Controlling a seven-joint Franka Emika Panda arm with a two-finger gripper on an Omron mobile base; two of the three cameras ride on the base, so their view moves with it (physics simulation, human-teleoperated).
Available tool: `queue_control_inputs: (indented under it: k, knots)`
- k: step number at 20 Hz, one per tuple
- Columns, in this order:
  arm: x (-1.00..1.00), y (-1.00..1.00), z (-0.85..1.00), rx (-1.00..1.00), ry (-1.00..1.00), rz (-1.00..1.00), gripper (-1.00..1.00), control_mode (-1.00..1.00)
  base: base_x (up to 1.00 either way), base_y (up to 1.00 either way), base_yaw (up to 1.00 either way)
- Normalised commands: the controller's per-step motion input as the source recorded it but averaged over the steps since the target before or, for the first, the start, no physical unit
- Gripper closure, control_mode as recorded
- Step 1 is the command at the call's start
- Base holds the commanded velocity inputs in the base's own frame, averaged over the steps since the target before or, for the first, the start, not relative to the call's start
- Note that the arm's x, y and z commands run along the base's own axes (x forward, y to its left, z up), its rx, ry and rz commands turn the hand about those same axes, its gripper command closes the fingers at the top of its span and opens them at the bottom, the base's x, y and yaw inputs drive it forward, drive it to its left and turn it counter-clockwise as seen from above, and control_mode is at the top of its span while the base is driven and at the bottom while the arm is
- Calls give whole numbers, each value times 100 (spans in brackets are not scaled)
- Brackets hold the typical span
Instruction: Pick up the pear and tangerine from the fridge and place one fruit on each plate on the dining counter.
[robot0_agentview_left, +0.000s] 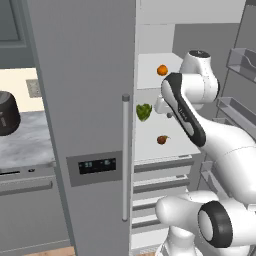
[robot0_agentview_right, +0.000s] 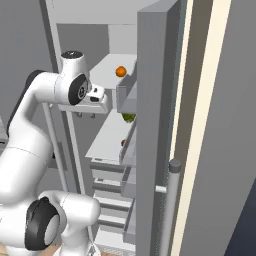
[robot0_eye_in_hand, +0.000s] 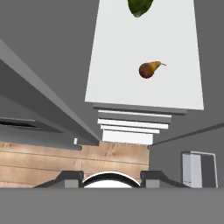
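So far nothing is moved: pear (robot0_eye_in_hand: 148, 70) and tangerine (robot0_agentview_left: 162, 70) lie on fridge (robot0_agentview_left: 85, 100) shelves; gripper (robot0_agentview_right: 86, 115) jaws apart, empty.

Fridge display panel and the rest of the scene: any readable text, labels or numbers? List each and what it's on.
Fridge display panel: pale blue marks, too small and blurred to read.
Dark appliance on the worktop: faint marks, unreadable.
No legible words, brands or numbers elsewhere.
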Motion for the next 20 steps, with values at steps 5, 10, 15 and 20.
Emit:
queue_control_inputs:
  k: [5,10,15,20]
  knots:
    - [-4,0,0,0,0,0,-100,-100,0,0,0]
    - [-21,-4,-36,0,-14,0,-100,-100,0,0,0]
    - [-12,-32,-38,0,-4,-12,-100,-100,0,0,0]
    - [21,-16,-28,0,12,-28,-100,-100,0,0,0]
